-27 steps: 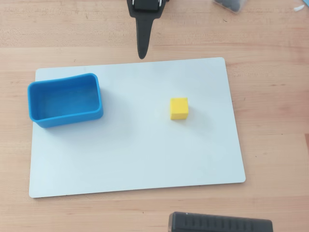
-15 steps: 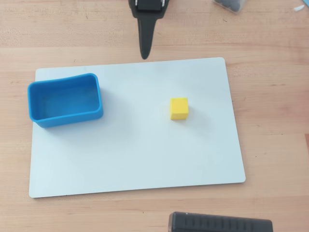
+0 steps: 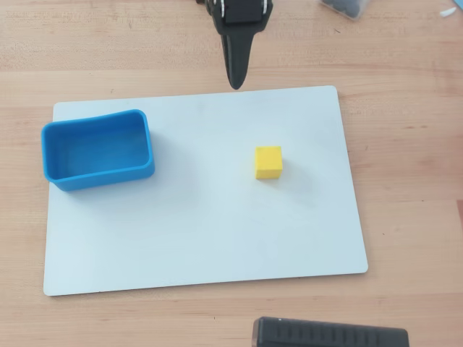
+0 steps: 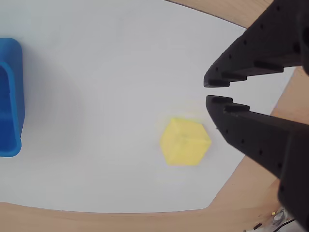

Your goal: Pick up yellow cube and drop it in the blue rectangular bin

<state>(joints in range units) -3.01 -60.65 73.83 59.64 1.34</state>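
Observation:
The yellow cube (image 3: 268, 161) sits on a white board (image 3: 217, 238), right of its middle in the overhead view. The blue rectangular bin (image 3: 96, 150) stands empty at the board's left end. My black gripper (image 3: 235, 81) hangs above the board's far edge, apart from the cube, empty, jaws together with only a thin slit at the tips. In the wrist view the gripper (image 4: 207, 92) enters from the right, the cube (image 4: 185, 141) lies blurred below and left of the tips, and the bin (image 4: 10, 96) shows at the left edge.
The board (image 4: 96, 58) lies on a wooden table (image 3: 405, 144). A black ribbed object (image 3: 329, 334) sits at the near table edge and a dark object (image 3: 347, 7) at the far right corner.

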